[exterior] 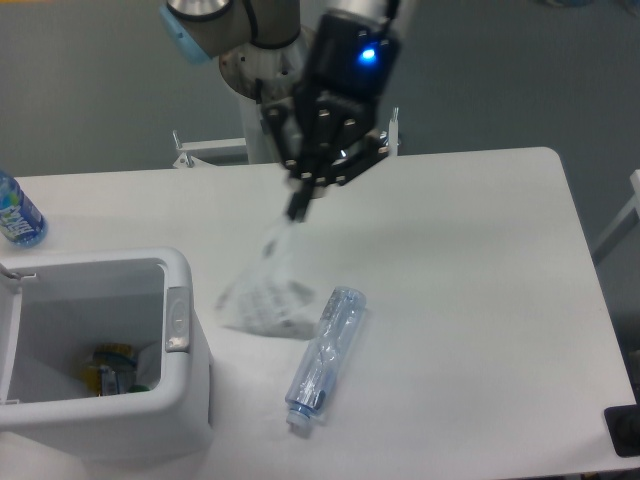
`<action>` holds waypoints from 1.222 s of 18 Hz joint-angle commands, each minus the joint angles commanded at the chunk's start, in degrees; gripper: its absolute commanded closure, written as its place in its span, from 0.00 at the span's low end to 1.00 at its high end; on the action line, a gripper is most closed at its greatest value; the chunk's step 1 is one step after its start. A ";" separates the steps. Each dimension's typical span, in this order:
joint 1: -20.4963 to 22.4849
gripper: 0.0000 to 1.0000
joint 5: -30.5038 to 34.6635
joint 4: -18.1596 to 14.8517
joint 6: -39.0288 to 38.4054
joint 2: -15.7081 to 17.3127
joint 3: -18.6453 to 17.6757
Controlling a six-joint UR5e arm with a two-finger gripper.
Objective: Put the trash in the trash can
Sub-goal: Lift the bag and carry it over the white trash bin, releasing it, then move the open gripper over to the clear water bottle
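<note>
My gripper (pixel 298 208) hangs above the middle of the table, shut on the top corner of a crumpled white wrapper (pixel 262 293). The wrapper dangles below it, blurred, swinging toward the left. A crushed clear plastic bottle (pixel 326 353) with a white cap lies on the table just right of the wrapper, cap toward the front edge. The white trash can (pixel 178 345) stands open at the front left, left of the wrapper, with some coloured items inside.
A blue-labelled water bottle (pixel 17 212) stands at the far left edge of the table. The table's right edge and a dark object (pixel 622 430) at the front right corner border the work area.
</note>
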 joint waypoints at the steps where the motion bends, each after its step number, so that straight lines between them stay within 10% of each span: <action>1: -1.67 1.00 0.26 0.09 -0.79 -0.53 -0.09; 7: -7.65 0.92 0.53 1.23 -1.41 -2.73 -0.88; 10: -8.28 0.00 0.53 1.58 -0.27 -2.47 -1.76; 22: -3.80 0.00 2.63 3.69 -1.32 -3.69 -1.05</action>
